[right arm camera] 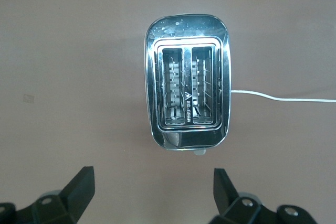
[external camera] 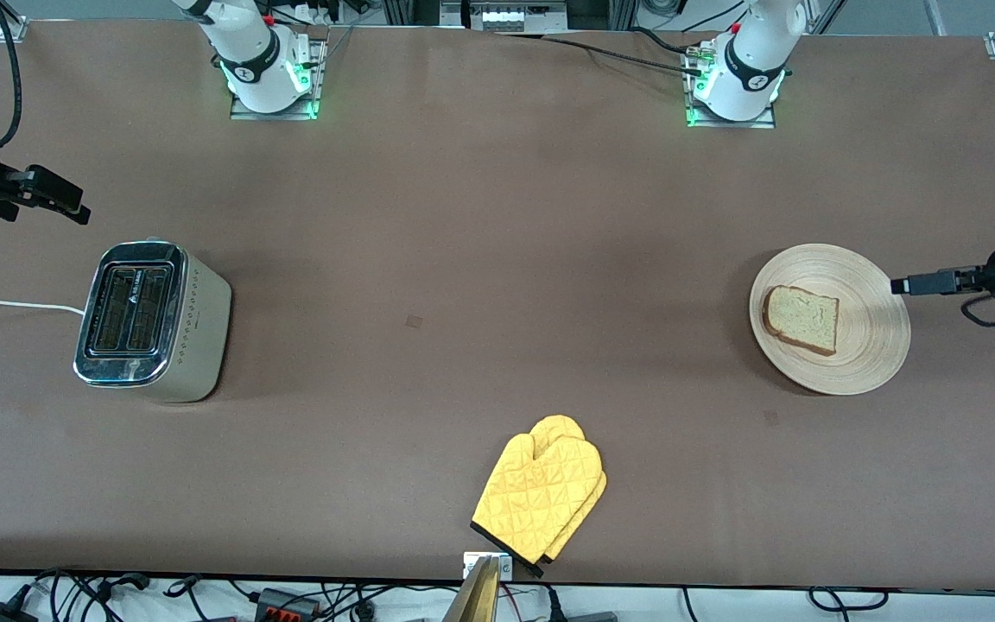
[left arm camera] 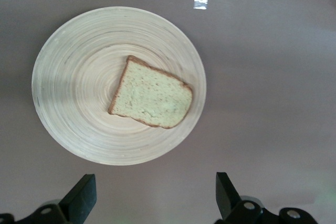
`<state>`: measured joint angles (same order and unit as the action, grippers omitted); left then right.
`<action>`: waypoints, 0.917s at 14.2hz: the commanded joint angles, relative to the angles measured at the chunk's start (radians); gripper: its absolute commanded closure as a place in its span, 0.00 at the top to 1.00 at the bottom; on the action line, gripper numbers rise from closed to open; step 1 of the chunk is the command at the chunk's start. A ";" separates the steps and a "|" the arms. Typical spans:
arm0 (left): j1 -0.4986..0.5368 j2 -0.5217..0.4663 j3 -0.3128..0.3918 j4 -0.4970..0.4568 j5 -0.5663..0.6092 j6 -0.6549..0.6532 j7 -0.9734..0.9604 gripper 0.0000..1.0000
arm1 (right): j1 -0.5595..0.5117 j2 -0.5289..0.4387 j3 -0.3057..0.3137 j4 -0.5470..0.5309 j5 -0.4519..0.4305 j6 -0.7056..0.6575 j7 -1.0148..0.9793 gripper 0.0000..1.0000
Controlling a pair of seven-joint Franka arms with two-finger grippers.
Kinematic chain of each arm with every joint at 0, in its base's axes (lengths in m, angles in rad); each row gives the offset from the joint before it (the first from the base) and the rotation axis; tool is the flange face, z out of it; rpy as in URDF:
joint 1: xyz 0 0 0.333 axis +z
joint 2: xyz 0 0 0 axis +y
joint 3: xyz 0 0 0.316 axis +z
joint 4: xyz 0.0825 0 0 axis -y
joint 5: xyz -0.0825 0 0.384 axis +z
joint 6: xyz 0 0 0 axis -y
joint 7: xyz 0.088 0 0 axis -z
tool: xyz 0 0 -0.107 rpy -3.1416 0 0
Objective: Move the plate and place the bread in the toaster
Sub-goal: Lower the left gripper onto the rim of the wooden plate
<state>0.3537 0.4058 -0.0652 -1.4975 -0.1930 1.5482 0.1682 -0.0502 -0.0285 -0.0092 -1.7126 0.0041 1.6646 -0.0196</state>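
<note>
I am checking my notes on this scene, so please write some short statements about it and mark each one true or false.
1. The bread lies on the plate. True.
2. A slice already sits in the toaster. False: both slots are empty.
3. The left gripper is open, holding nothing. True.
4. The right gripper is shut on the bread. False: it is open and empty, over the table by the toaster.
5. A yellow oven mitt lies nearer to the front camera than the plate. True.

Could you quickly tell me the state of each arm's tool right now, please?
Left tool: open, holding nothing, above the table beside the plate.
Right tool: open, holding nothing, above the table near the toaster.
</note>
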 commanded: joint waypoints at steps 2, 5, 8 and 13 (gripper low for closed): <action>0.126 0.126 -0.007 0.069 -0.037 -0.023 0.180 1.00 | -0.002 0.033 0.006 0.025 -0.006 -0.006 -0.010 1.00; 0.191 0.206 -0.004 0.069 -0.063 -0.023 0.246 1.00 | 0.023 0.039 0.006 0.030 -0.009 -0.008 0.001 1.00; 0.240 0.255 -0.004 0.057 -0.054 0.062 0.347 1.00 | 0.018 0.047 0.005 0.030 -0.006 -0.006 -0.008 1.00; 0.294 0.256 -0.004 -0.061 -0.054 0.131 0.425 1.00 | 0.021 0.048 0.005 0.033 -0.006 0.004 -0.011 1.00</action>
<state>0.6408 0.6885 -0.0628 -1.4872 -0.2358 1.6362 0.5649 -0.0330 0.0088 -0.0043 -1.7005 0.0042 1.6697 -0.0197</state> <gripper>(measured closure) 0.000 0.000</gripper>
